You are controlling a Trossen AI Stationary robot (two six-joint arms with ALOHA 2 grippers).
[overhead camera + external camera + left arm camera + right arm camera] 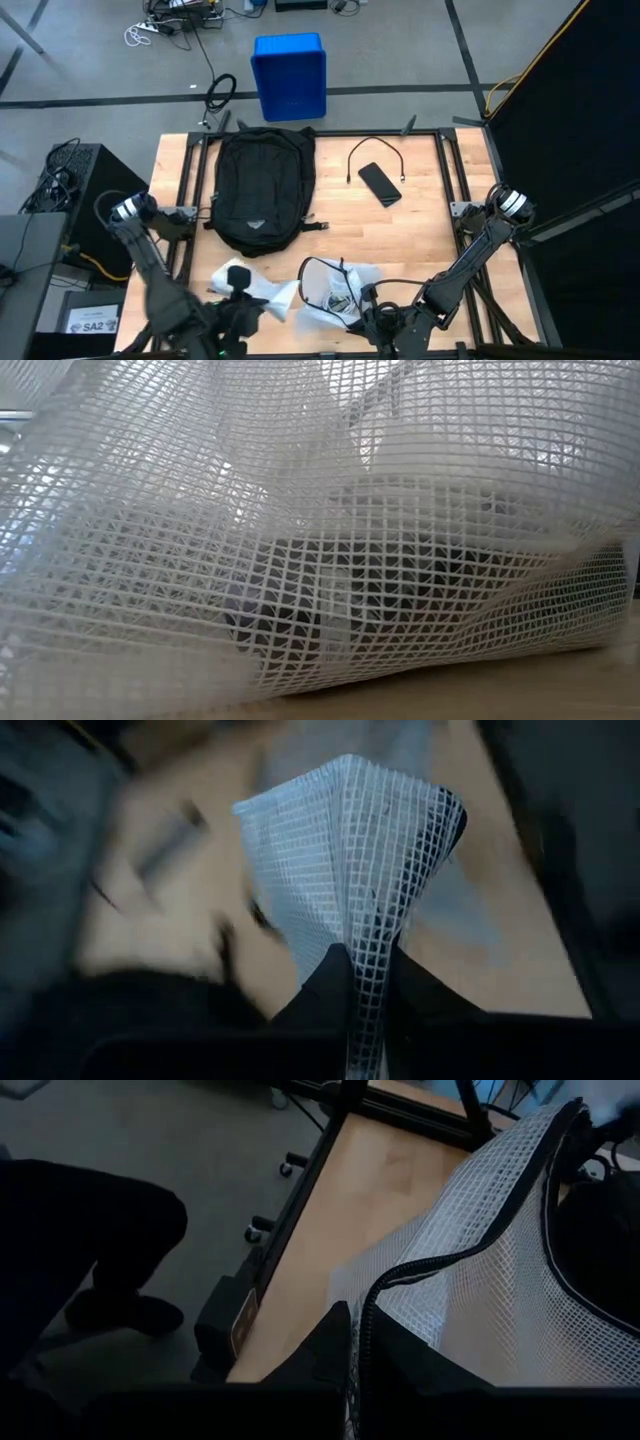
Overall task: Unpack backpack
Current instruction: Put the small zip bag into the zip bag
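The black backpack (260, 190) lies flat on the table's far left part, and no gripper touches it. A white mesh pouch (300, 285) with black piping is held by my right gripper near the table's front edge; it fills the low view (320, 530), where dark contents show through it. My left gripper (245, 297) (362, 960) is shut on a separate piece of white mesh. My right gripper (362, 303) (355, 1320) is shut on the pouch's right part, beside the open mouth (325, 280). My left gripper pinches a bunched fold of the separate mesh (368, 945) piece between its two fingers. The mesh fans out beyond the fingertips and stands clear of the table there. My right gripper pinches the black-piped rim of the pouch's mouth (365, 1308) between its two fingers. The mesh wall spreads away from the fingers, and the pouch's lower edge (420, 665) rests on the table.
A black phone (380, 183) and a thin black cable (375, 155) lie on the table's far right part. A blue bin (290, 75) stands on the floor beyond the far edge. Black frame rails (185, 200) run along the table's sides.
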